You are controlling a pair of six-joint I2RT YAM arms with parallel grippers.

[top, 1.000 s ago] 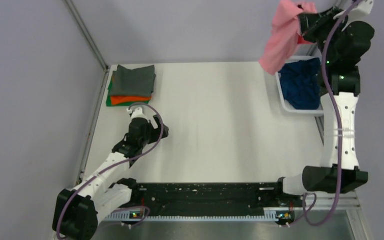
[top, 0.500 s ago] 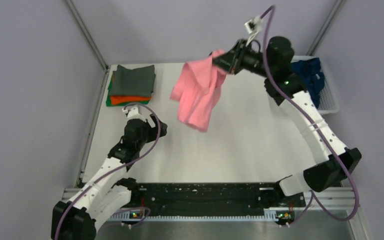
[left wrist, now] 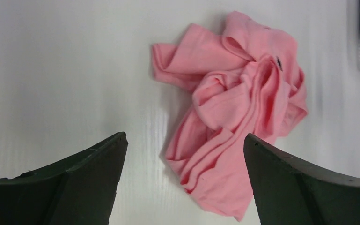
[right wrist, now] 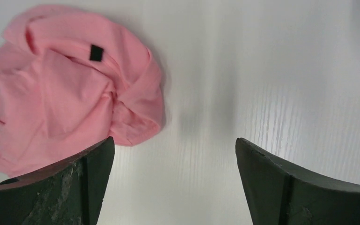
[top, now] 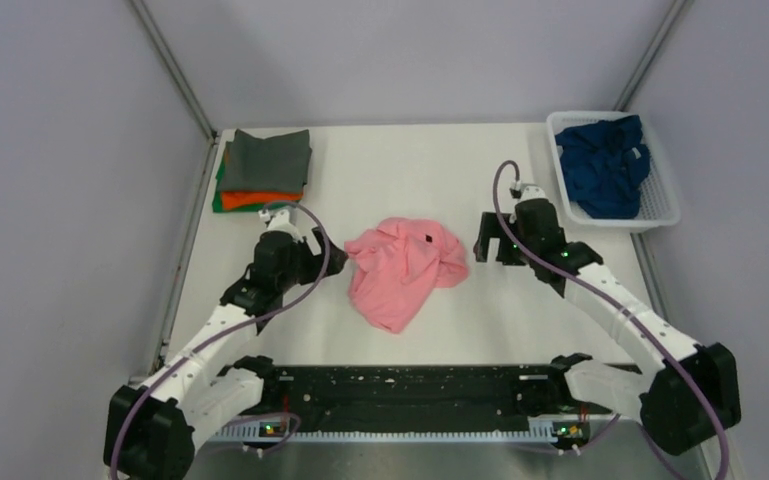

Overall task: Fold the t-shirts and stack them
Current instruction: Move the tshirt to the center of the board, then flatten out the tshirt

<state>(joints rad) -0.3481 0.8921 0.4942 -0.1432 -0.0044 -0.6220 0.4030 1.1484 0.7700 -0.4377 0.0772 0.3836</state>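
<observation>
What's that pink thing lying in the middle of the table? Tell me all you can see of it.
A pink t-shirt, soft plain cloth, lies crumpled in a loose heap mid-table, folds bunched, a small dark label showing. It rests on the white table between the left gripper and right gripper, both open, neither holding it.

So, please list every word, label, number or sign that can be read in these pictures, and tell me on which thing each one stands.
No text can be read in any view.
Black tag on the pink shirt: a plain dark patch, no letters visible.
Stack, blue shirt, basket: no print visible.
</observation>
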